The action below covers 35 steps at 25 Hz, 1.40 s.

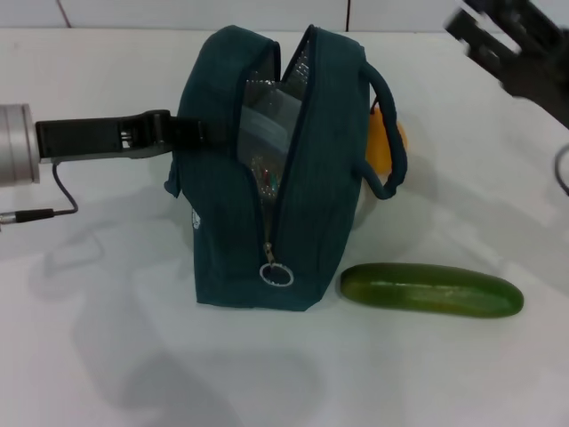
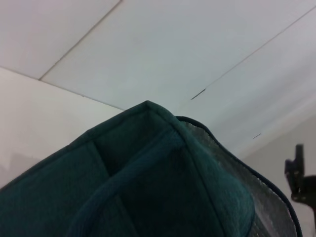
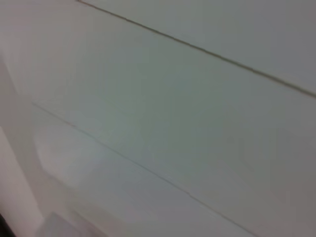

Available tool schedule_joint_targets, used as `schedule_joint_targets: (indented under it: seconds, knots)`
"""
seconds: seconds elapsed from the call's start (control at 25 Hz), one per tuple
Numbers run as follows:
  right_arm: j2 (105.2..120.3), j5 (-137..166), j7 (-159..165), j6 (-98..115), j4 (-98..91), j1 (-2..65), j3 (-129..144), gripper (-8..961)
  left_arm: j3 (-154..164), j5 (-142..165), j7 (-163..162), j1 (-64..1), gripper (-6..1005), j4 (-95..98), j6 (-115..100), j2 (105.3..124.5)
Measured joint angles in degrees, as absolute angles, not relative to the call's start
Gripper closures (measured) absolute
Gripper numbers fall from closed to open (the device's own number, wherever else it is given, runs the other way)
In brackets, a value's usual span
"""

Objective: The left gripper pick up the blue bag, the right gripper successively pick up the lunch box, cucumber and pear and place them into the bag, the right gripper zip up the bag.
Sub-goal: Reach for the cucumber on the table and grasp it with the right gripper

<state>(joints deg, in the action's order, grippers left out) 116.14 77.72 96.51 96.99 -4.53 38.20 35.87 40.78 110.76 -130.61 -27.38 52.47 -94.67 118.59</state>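
A white bench (image 1: 107,338) fills our view, with a pale tiled wall behind it, and we can see that same wall with its thin seams from both wrist cameras. Standing upright in the middle of the bench is the dark teal-blue fabric bag (image 1: 267,169), its top zip wide apart and the silvery insulated lining showing inside. We catch a pale, clear-lidded box shape (image 1: 267,133) sitting down in the bag, though we can't make out much of it. The zip's round metal pull ring (image 1: 276,275) hangs low on the near end of the bag.

On our left, the left end effector (image 1: 191,133) reaches in level from the side and is clamped on the bag's left wall, just at the upper edge. From the left wrist camera we look straight over the bag's padded corner and strap (image 2: 148,168).

Just to the right of the bag, lying flat on the bench and nearly touching its base, is the long dark green cucumber (image 1: 432,290). Behind the bag's looped carry handle (image 1: 387,133) peeks the yellow-orange pear (image 1: 384,142), mostly hidden.

Up in the far right corner, the right end effector (image 1: 511,44) hangs high above the bench, well apart from everything; its fingers are spread.
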Motion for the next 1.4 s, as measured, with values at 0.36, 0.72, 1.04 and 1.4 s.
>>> schedule_joint_targets:
  seconds: [0.36,0.72,1.04,1.4]
  knots:
    - [114.85,77.95,91.27,98.43,-19.99,29.75,48.98,154,40.78,109.71,-129.58,-25.8,958,52.4,-94.75,118.56]
    - [111.23,91.73,87.41,97.12,-35.32,28.19,52.51,154,40.78,108.75,-127.88,-24.15,958,52.38,-94.84,118.56]
    - [108.07,114.41,94.95,101.8,-53.94,32.54,52.64,153,40.79,108.7,-127.27,-23.55,958,52.38,-95.12,118.47]
    - [111.49,135.6,108.26,108.04,-73.45,43.31,59.03,153,41.13,108.87,-127.25,-23.99,958,52.38,-95.15,118.49]
